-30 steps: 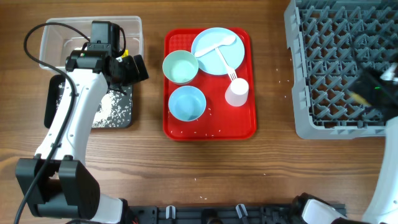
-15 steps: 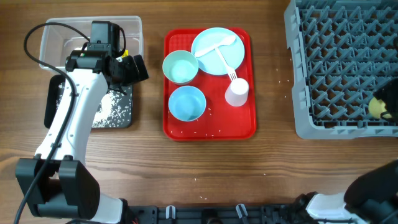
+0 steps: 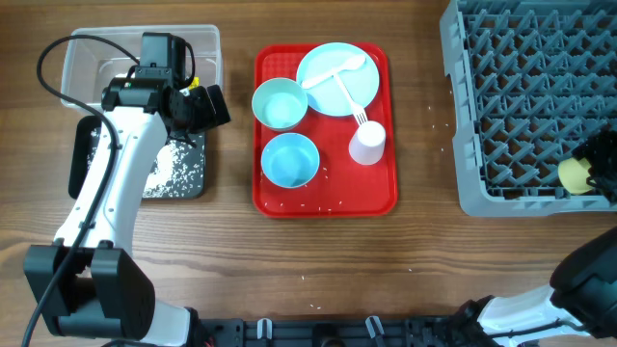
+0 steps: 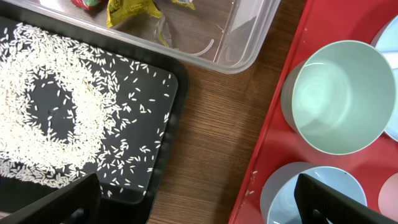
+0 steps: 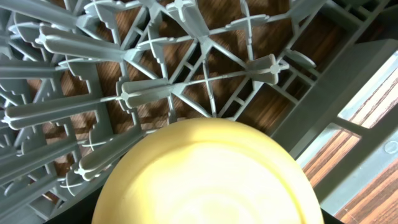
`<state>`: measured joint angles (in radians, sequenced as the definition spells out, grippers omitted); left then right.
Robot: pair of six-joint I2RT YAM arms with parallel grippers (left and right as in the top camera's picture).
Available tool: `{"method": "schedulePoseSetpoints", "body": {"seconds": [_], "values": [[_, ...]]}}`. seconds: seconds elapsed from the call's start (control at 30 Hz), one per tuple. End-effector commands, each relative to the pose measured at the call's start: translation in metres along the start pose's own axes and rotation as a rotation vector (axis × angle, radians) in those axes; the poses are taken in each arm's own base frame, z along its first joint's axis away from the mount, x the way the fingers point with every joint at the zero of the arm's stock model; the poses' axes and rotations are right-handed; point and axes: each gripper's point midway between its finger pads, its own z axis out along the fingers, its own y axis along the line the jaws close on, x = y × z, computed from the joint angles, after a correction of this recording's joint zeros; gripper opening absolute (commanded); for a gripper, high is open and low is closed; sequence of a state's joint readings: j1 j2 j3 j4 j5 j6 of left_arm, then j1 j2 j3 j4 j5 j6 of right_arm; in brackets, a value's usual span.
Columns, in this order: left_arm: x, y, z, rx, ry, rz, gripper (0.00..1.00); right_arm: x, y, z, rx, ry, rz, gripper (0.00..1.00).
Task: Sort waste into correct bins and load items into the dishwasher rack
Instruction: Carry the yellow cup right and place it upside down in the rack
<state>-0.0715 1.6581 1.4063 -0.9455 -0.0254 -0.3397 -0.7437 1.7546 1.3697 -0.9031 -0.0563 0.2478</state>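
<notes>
Well, your grey rack sits well right of the red tray, cut off by the frame. Farther right still, the yellow cup shows above the pegs in your right gripper. It holds the cup. Left of the tray, your left gripper is spread wide, empty, above the black bin with rice.
</notes>
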Motion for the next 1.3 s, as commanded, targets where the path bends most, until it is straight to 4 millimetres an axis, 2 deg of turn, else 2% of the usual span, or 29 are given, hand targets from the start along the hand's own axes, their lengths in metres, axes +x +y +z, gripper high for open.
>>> {"method": "schedulePoseSetpoints", "body": {"seconds": [0.0,0.13,0.47,0.53,0.7,0.93,1.2,1.27], "values": [[0.000,0.002,0.004,-0.007,0.006,-0.017,1.00,-0.008,-0.007,0.000,0.012,-0.013,0.006,0.43],[0.000,0.002,0.004,-0.007,0.006,-0.017,1.00,-0.011,0.000,-0.007,-0.027,-0.032,0.002,0.41],[0.000,0.002,0.004,-0.007,0.006,-0.017,1.00,-0.022,0.003,-0.059,-0.045,-0.173,-0.007,0.40],[0.000,0.002,0.004,-0.007,0.006,-0.017,1.00,-0.024,-0.003,-0.065,-0.005,-0.198,-0.003,0.40],[0.000,0.002,0.004,-0.007,0.006,-0.017,1.00,-0.026,-0.016,-0.056,0.067,-0.191,0.007,0.40],[0.000,0.002,0.004,-0.007,0.006,-0.017,1.00,-0.026,-0.022,-0.026,0.103,-0.138,0.008,0.41],[0.000,0.002,0.004,-0.007,0.006,-0.017,1.00,-0.035,-0.014,-0.026,0.086,-0.176,-0.004,0.42],[0.000,0.002,0.004,-0.007,0.006,-0.017,1.00,-0.036,-0.009,-0.026,0.081,-0.180,-0.016,0.53]]}}
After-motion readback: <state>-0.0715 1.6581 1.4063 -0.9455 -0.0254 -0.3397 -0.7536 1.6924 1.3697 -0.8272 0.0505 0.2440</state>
